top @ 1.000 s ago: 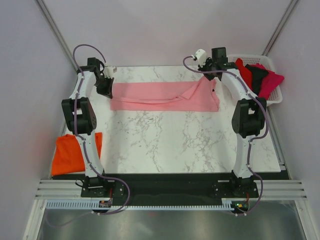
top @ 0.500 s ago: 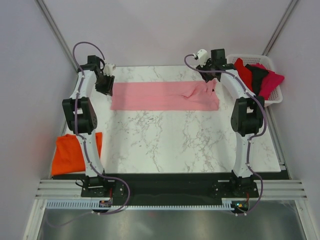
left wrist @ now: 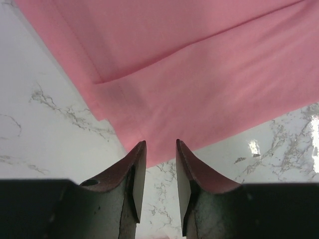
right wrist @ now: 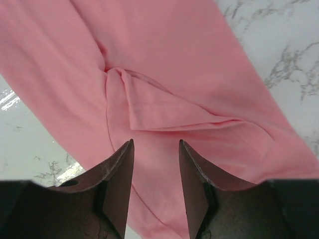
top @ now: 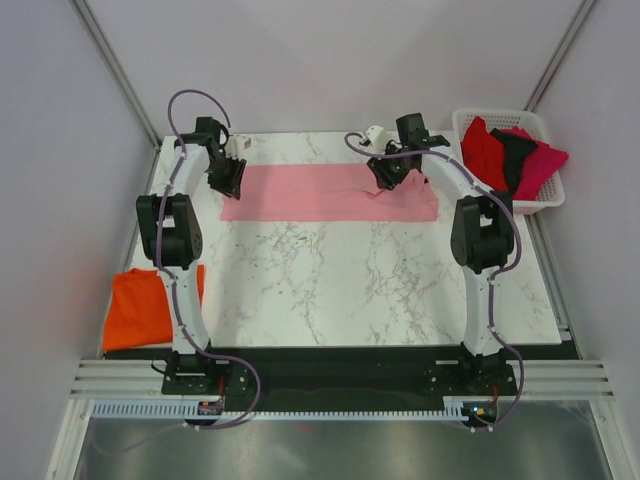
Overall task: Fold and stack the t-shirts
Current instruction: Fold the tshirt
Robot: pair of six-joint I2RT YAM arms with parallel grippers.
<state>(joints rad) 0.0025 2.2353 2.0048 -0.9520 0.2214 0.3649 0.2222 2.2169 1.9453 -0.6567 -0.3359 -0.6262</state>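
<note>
A light pink t-shirt point(top: 320, 192) lies folded into a long flat strip across the far side of the marble table point(top: 330, 285). My left gripper point(top: 230, 178) hovers at the strip's left end, open and empty; in the left wrist view its fingertips point(left wrist: 160, 144) frame the pink cloth's point(left wrist: 199, 74) near corner. My right gripper point(top: 386, 174) hangs over the strip's right part, also open. The right wrist view shows its tips point(right wrist: 156, 143) above the pink shirt point(right wrist: 75, 64) and a folded-in sleeve point(right wrist: 164, 114). An orange t-shirt point(top: 148, 305) lies folded at the table's near left edge.
A white basket point(top: 500, 113) at the far right holds a red shirt point(top: 484, 148), a black one point(top: 516, 152) and a magenta one point(top: 541, 160). Bare marble spreads in front of the pink strip. Both arm bases stand at the near edge.
Both grippers went from shut to open and let go of the pink shirt. Its lifted right end dropped rumpled. The right gripper moved left over the strip; the left one shifted right.
</note>
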